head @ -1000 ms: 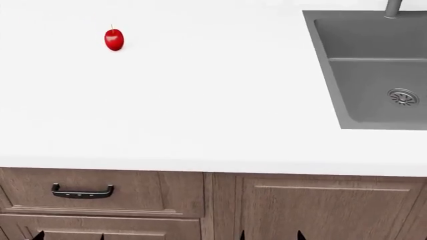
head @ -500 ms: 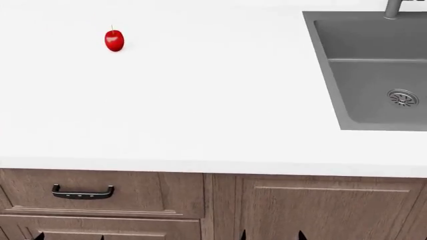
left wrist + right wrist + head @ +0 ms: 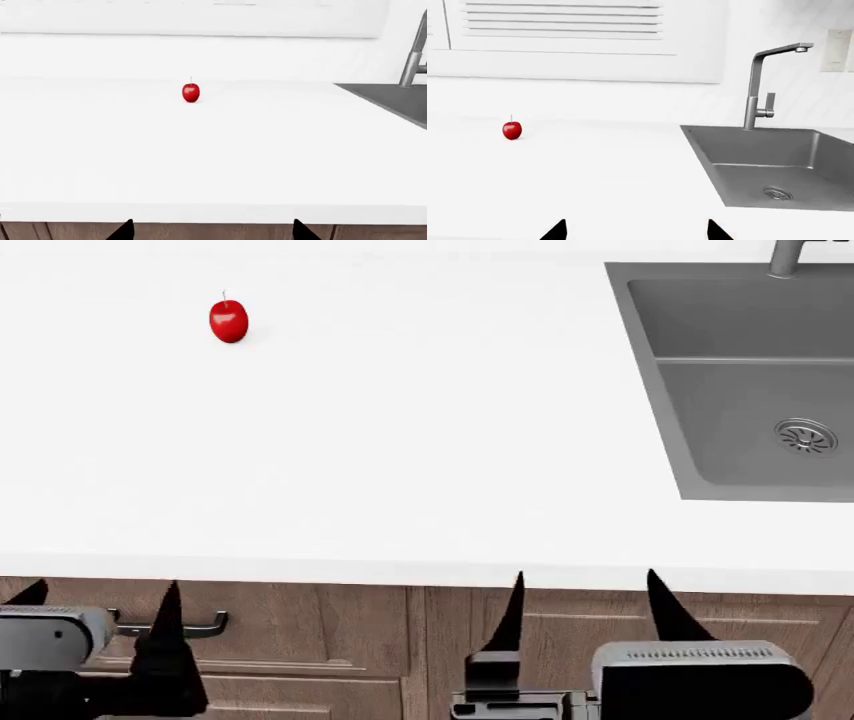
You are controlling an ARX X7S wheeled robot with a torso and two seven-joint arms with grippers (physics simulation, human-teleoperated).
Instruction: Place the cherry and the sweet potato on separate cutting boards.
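Note:
The cherry [image 3: 228, 321] is small, glossy red and stemmed; it stands alone on the white counter at the far left, also seen as the cherry [image 3: 191, 92] and the cherry [image 3: 512, 130]. My left gripper [image 3: 96, 605] is open, low in front of the drawer, well short of the cherry. Just below the counter's front edge, my right gripper [image 3: 583, 608] is open with nothing between its black fingers. The left gripper [image 3: 211, 230] and the right gripper [image 3: 636, 230] show only their spread tips. The sweet potato and the cutting boards are out of view.
A grey sink [image 3: 747, 390] with a drain is sunk into the counter at the right, its faucet [image 3: 760, 85] behind it. Brown cabinet fronts and a drawer handle [image 3: 200, 625] lie below the counter's edge. A shuttered window is on the back wall.
Both arms have risen into the head view; before, only their fingertips showed at the bottom edge. The cherry has not moved.

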